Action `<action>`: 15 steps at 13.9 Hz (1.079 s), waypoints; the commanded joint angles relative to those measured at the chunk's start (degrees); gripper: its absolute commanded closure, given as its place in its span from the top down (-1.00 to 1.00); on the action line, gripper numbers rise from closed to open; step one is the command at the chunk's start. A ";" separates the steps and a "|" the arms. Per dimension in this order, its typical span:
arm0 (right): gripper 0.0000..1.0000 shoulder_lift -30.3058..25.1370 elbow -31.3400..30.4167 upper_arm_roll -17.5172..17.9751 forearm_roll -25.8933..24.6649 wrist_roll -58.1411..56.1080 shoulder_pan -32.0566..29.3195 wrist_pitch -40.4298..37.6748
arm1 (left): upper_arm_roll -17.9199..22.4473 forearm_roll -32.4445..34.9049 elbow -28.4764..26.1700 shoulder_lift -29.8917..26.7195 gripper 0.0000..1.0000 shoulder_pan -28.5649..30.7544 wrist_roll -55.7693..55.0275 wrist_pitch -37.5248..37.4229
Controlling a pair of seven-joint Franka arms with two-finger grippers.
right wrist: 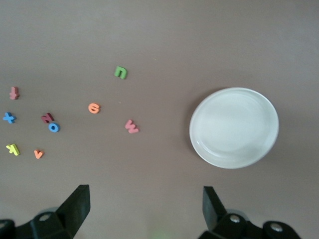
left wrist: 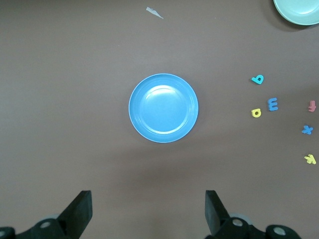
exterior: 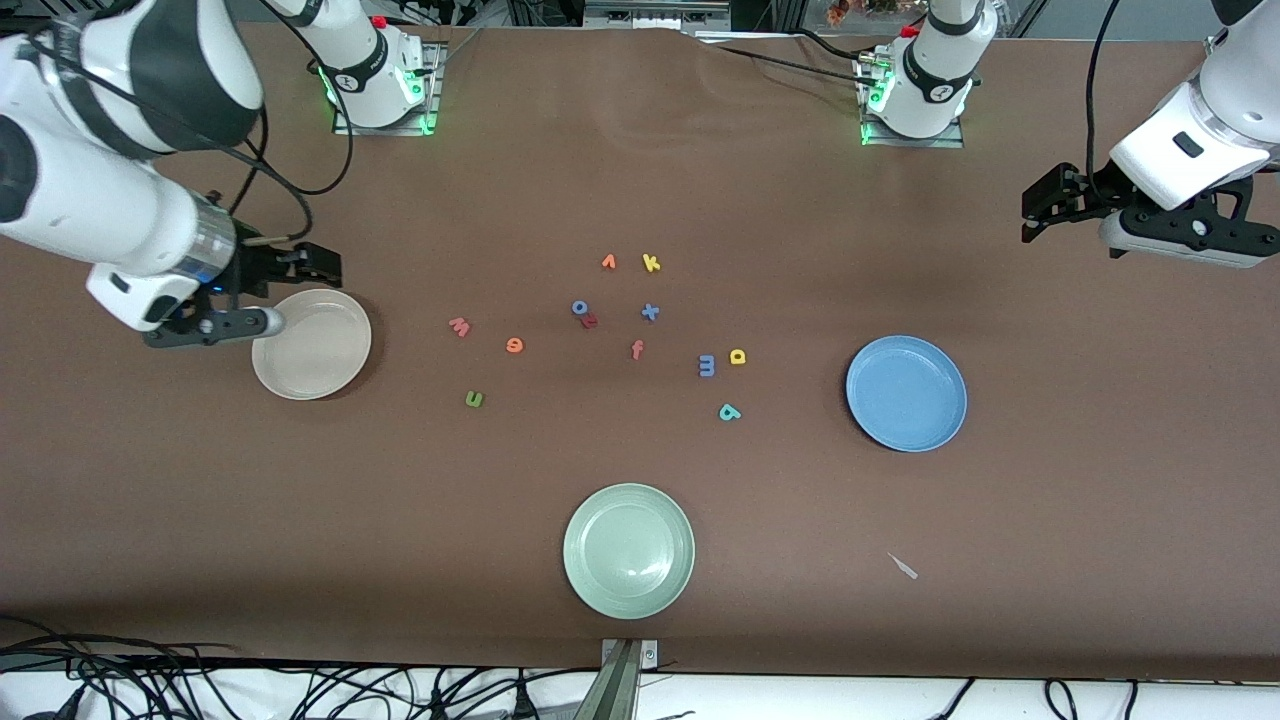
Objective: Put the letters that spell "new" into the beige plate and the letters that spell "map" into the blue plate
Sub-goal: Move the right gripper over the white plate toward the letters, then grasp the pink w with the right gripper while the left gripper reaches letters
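I see my right gripper (right wrist: 142,206) spread wide, empty, over the table by the beige plate (exterior: 312,344). From that plate toward the left arm's end lie w (exterior: 459,326), e (exterior: 514,345), n (exterior: 474,399), then m (exterior: 706,366), a (exterior: 737,356), p (exterior: 729,411), then the blue plate (exterior: 906,392). The left wrist view shows my left gripper (left wrist: 148,209) gaping, empty.

I have both arms raised over the tabletop, each out toward its own end, the left waiting, the right moving. My left claw (exterior: 1040,215) hangs in the air, fingers (left wrist: 79,211) spread wide with nothing between them, wrist angled down from the forearm. My right claw (exterior: 300,262) is up too, its fingers (right wrist: 77,204) standing just as wide and bare, the forearm reaching in from the edge of the front view
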 commanded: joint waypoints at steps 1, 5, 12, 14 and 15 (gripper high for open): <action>1.00 0.00 -2.85 -0.20 0.06 -0.44 2.07 3.98 | -0.10 -0.95 -0.68 -1.10 1.00 0.15 0.62 -0.22; 1.00 -1.67 -12.07 1.99 -0.38 -0.70 2.78 14.00 | -0.10 -0.95 -0.68 -1.10 1.00 0.15 0.62 -0.22; 1.00 -2.38 -27.63 5.07 -4.33 -5.08 2.78 31.86 | -0.10 -0.95 -0.68 -1.10 1.00 0.15 0.70 -0.22; 1.00 -2.20 -31.32 5.16 -4.42 -5.71 2.78 37.01 | -0.10 -0.95 -0.68 -1.10 1.00 0.15 0.62 -0.22; 1.00 -1.85 -33.86 5.16 -4.42 -5.71 2.78 41.40 | -0.10 -0.95 -0.68 -1.10 1.00 0.15 0.61 -0.22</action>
